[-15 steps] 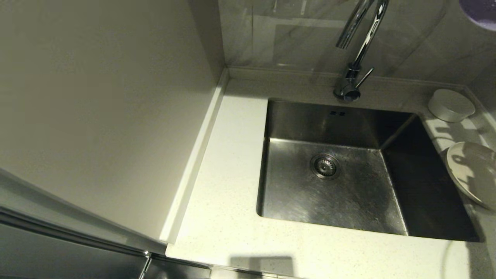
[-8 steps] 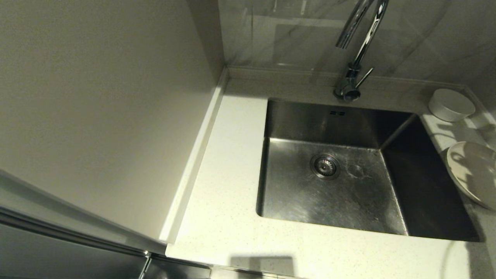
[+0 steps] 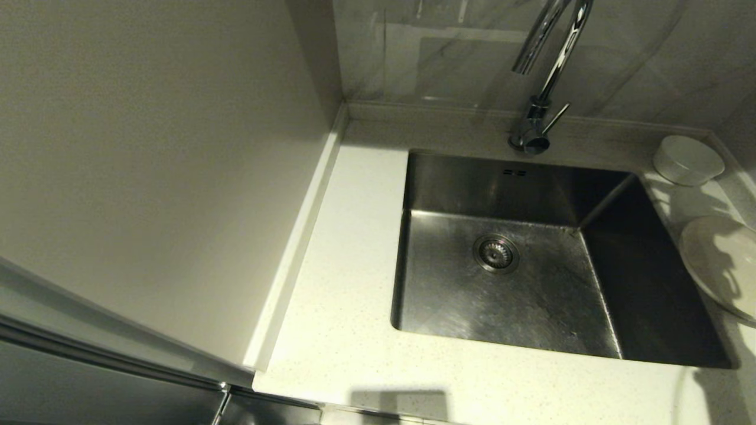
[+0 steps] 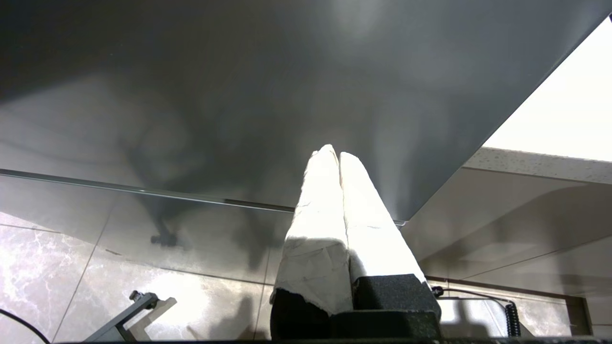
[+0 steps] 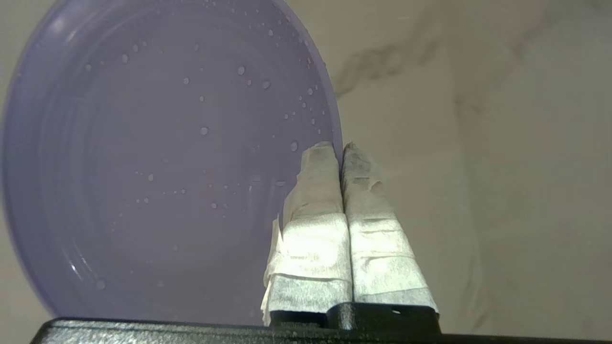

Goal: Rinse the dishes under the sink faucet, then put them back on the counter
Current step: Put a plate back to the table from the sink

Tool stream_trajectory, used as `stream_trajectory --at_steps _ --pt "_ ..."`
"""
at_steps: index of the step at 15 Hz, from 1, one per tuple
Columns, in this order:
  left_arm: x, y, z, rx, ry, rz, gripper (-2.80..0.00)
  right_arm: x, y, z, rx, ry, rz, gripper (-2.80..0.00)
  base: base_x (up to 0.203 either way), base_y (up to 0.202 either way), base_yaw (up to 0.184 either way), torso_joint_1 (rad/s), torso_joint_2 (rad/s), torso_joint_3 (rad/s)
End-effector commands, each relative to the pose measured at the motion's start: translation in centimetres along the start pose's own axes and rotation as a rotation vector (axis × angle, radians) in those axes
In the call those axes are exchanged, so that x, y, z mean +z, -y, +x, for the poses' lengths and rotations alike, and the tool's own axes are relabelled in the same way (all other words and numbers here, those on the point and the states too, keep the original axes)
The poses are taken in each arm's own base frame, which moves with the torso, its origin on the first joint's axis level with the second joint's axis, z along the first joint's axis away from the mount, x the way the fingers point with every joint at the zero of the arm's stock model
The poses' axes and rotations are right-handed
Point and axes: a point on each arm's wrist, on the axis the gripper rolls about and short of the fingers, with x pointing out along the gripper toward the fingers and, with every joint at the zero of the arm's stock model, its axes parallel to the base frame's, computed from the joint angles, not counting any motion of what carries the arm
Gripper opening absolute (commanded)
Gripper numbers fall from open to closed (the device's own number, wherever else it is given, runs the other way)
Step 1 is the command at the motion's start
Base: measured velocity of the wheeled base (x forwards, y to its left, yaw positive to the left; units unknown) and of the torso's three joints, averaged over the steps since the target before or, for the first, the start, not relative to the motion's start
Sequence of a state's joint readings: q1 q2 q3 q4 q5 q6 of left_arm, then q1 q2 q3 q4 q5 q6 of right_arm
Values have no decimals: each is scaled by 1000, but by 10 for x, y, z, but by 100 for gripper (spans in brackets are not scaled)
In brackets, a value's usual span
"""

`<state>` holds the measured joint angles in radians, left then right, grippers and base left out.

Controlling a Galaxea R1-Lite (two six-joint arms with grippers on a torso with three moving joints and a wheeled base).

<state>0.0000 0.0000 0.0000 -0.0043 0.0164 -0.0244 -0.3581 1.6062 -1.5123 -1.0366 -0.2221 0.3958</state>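
Only at the right wrist, unseen from the head, taped fingers (image 5: 334, 162) pinch the wet lilac plate (image 5: 158, 157); left fingers (image 4: 330, 191) pressed together.

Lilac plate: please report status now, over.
Right claw shut on lilac plate rim, plate wet with drops. Left claw shut, parked below counter. Sink empty; cream plate and white bowl on counter.

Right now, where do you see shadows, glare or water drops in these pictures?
Head view: hard shadows fall across the cream shallow plate on the pale speckled stone counter, and the steel sink's right side is dark. Right wrist view: droplets bead on the lilac plate pinched at its rim by the right claw. Left wrist view: the left claw's wrapped fingers glare white.
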Motion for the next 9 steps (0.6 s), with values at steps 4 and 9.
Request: stream_trajectory --at_steps 4,9 --pt "0 0 0 0 2 0 -280 -10 -15 -5 -67 3 86 -280 0 0 0 0 0 0" --pt "0 0 0 0 2 0 -280 -15 -15 -2 -67 1 87 -280 0 0 0 0 0 0"
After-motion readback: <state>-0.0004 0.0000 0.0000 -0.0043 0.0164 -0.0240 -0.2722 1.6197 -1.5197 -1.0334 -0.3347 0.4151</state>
